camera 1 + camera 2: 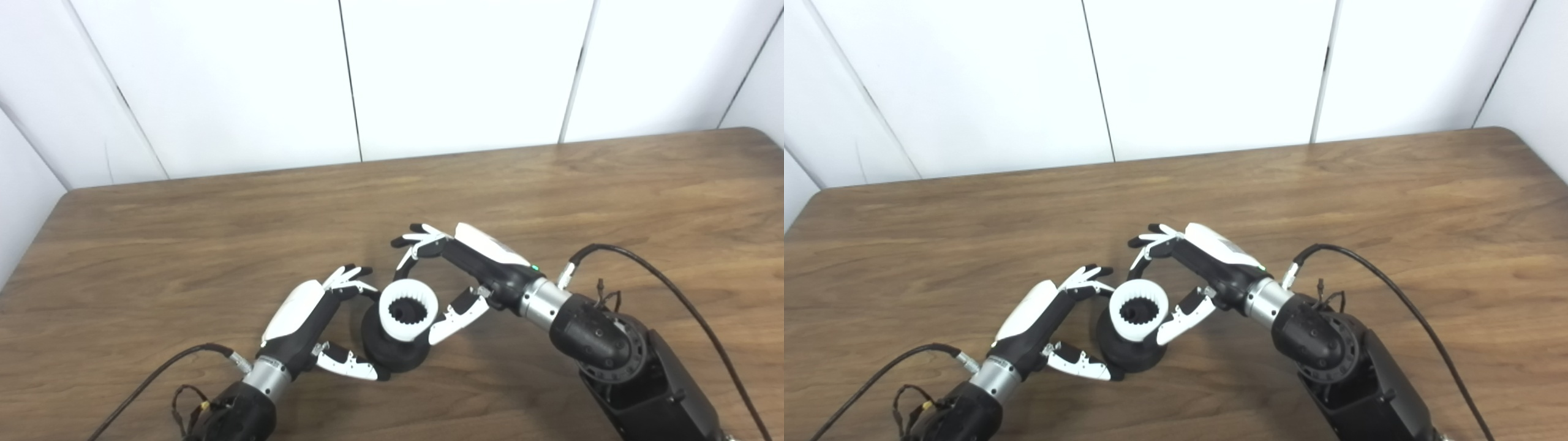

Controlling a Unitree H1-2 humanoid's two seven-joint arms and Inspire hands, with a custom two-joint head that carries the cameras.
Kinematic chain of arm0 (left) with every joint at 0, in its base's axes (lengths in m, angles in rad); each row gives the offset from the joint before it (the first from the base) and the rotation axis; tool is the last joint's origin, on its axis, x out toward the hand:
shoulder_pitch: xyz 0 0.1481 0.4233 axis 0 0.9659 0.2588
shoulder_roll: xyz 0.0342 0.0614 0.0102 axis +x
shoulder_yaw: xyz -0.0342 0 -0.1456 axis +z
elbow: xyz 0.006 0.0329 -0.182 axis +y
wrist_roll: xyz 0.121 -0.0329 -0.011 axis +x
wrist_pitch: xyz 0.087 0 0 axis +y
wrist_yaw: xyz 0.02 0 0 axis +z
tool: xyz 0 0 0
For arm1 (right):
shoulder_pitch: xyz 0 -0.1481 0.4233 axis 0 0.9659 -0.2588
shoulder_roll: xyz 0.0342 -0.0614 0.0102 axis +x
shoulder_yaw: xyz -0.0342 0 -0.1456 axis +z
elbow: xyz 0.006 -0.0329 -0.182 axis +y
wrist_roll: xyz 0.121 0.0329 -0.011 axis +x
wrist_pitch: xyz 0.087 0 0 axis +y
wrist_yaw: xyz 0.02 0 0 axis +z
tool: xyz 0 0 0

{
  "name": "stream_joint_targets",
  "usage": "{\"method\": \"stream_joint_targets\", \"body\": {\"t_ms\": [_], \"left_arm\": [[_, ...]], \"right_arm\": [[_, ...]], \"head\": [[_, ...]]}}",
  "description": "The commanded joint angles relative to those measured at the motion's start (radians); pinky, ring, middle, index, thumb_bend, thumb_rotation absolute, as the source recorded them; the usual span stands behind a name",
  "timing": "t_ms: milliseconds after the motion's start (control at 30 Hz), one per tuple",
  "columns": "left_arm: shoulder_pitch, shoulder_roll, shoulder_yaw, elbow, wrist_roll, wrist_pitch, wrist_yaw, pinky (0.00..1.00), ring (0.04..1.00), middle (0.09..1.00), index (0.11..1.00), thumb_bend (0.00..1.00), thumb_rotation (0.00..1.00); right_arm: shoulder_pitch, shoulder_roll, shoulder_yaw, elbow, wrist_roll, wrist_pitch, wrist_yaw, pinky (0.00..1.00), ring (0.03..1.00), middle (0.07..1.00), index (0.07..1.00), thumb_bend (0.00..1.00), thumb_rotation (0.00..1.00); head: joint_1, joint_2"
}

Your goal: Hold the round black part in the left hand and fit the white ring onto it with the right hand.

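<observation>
Ring (408, 309) hides black part's (392, 349) top.

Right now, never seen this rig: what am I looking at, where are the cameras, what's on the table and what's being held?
It is a humanoid robot with two arms, each ending in a hand with fingers and a thumb. Both pictures come from two cameras side by side on its head, looking down at the same wooden table, so they show one scene from slightly different spots.

The left hand is closed around a round black part, thumb below and fingers behind it. A white ring sits on top of that part; black teeth show through its hole. Whether it is fully seated, I cannot tell.

The right hand is curled around the ring, thumb touching its right side and fingers arched above it. It seems to be placing or releasing it.

Black cables run from both wrists. Nothing else shows on the table.
</observation>
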Motion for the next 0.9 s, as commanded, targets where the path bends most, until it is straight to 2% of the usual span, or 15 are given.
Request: {"method": "stream_joint_targets", "body": {"t_ms": [0,867], "left_arm": [[-0.014,0.001,-0.010,-0.004,-0.006,0.001,-0.023,0.91,0.990,0.938,0.639,0.90,0.18],[-0.010,-0.015,-0.016,-0.016,-0.009,0.011,-0.021,0.93,0.994,0.938,0.628,0.89,0.16]], "right_arm": [[-0.045,0.010,0.001,-0.009,-0.007,-0.025,-0.009,1.00,0.996,0.885,0.490,0.52,0.15],[-0.040,0.018,0.014,0.040,-0.020,-0.055,-0.013,0.99,0.999,0.892,0.491,0.52,0.16]], "head": [[0.000,0.001],[0.012,0.002]]}}
